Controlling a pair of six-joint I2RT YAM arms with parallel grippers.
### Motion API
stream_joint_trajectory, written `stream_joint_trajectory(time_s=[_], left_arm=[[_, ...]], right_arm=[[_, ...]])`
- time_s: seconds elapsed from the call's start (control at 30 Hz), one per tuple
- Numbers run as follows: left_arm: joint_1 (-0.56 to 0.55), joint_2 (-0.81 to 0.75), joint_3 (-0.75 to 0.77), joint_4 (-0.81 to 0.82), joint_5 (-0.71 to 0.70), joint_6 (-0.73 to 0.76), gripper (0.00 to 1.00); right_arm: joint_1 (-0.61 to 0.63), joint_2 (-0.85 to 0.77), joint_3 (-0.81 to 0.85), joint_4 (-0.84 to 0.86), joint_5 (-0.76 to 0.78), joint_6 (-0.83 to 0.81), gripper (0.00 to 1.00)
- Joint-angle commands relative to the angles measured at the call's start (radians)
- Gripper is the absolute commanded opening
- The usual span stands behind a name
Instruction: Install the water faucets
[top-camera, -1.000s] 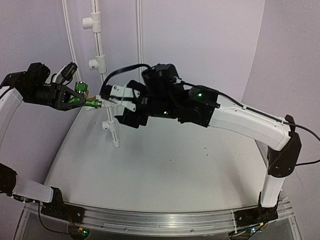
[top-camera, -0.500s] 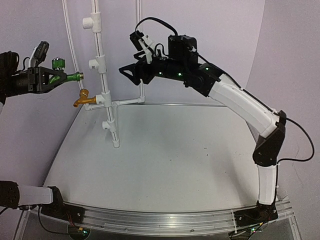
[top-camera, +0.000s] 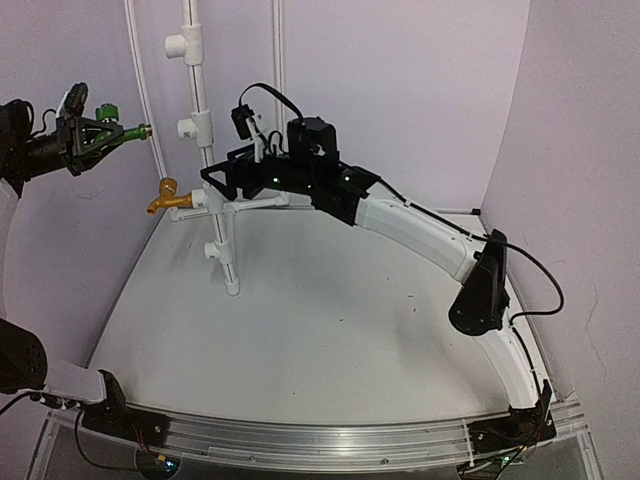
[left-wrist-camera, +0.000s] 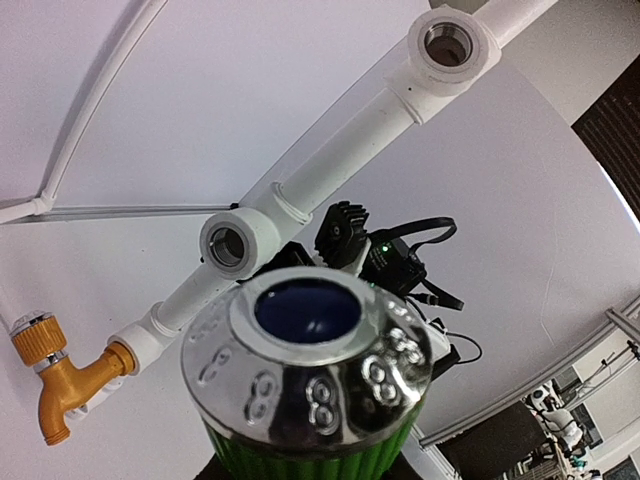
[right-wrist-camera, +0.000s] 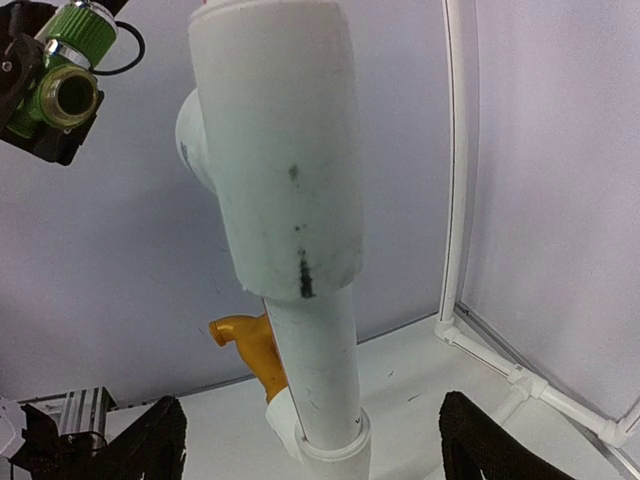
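Observation:
My left gripper (top-camera: 100, 133) is shut on the green faucet (top-camera: 128, 130) and holds it high at the far left, its threaded end pointing toward the white pipe (top-camera: 205, 120) but apart from it. In the left wrist view its chrome-capped handle (left-wrist-camera: 305, 365) fills the foreground below the middle T-fitting (left-wrist-camera: 238, 241). The golden-brass faucet (top-camera: 165, 196) sits in the lower fitting, spout down. My right gripper (top-camera: 222, 180) is open, its fingers (right-wrist-camera: 150, 445) on either side of the pipe (right-wrist-camera: 320, 380) just below a T-fitting (right-wrist-camera: 270, 150).
The pipe stands upright on the white table (top-camera: 330, 330), with another T-fitting (top-camera: 180, 46) near its top. Thin white frame tubes (top-camera: 280, 90) run up the back wall. The purple side walls (top-camera: 580, 150) close in on both sides.
My left gripper has lifted the green faucet up and away to the left. My right gripper has moved across at about the same height and now straddles the pipe.

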Motion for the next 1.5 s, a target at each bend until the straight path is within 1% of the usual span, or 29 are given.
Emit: stream_joint_trajectory(time_s=[0.0, 0.17, 0.33, 0.47, 0.57, 0.6, 0.7, 0.77, 0.83, 0.87, 1.0, 1.1, 1.2, 1.27, 1.37, 1.47], left_arm=[[0.012, -0.015, 0.026, 0.085, -0.003, -0.035, 0.0], [0.014, -0.027, 0.025, 0.073, -0.026, -0.015, 0.0], [0.021, -0.042, 0.021, 0.067, -0.038, -0.01, 0.0], [0.028, -0.049, 0.019, 0.059, -0.044, -0.006, 0.0], [0.029, -0.057, 0.017, 0.046, -0.044, 0.004, 0.0], [0.029, -0.059, 0.017, 0.041, -0.044, 0.009, 0.0], [0.03, -0.058, 0.014, 0.033, -0.04, 0.017, 0.0], [0.03, -0.056, 0.014, 0.032, -0.038, 0.024, 0.0], [0.03, -0.049, 0.019, 0.025, -0.04, 0.036, 0.0], [0.03, -0.045, 0.02, 0.024, -0.037, 0.043, 0.0], [0.03, -0.05, 0.01, 0.055, -0.004, 0.086, 0.0], [0.029, -0.074, -0.015, 0.084, -0.019, 0.155, 0.0], [0.029, -0.09, -0.056, 0.158, -0.014, 0.156, 0.0], [0.029, -0.071, -0.072, 0.189, 0.006, 0.129, 0.0], [0.028, -0.039, -0.073, 0.187, 0.026, 0.119, 0.0], [0.029, -0.043, -0.097, 0.225, 0.008, 0.109, 0.0]], right_arm=[[0.017, 0.049, 0.079, 0.149, 0.029, 0.094, 0.81], [0.022, 0.091, 0.09, 0.204, 0.09, 0.124, 0.73], [0.037, 0.13, 0.121, 0.255, 0.12, 0.124, 0.62], [0.043, 0.157, 0.14, 0.284, 0.147, 0.12, 0.55], [0.044, 0.171, 0.153, 0.296, 0.169, 0.11, 0.47], [0.044, 0.172, 0.155, 0.299, 0.174, 0.107, 0.43], [0.043, 0.163, 0.149, 0.301, 0.181, 0.093, 0.25], [0.039, 0.14, 0.127, 0.302, 0.183, 0.087, 0.1], [0.03, 0.108, 0.101, 0.303, 0.181, 0.087, 0.01], [0.025, 0.085, 0.083, 0.303, 0.178, 0.087, 0.0], [-0.006, -0.005, -0.005, 0.303, 0.144, 0.083, 0.0], [-0.029, -0.079, -0.079, 0.301, 0.091, 0.053, 0.0], [-0.044, -0.146, -0.152, 0.281, 0.029, 0.002, 0.0], [-0.052, -0.173, -0.177, 0.237, -0.011, -0.062, 0.0], [-0.052, -0.209, -0.2, 0.183, -0.035, -0.153, 0.0], [-0.052, -0.22, -0.176, 0.133, -0.03, -0.197, 0.0]])
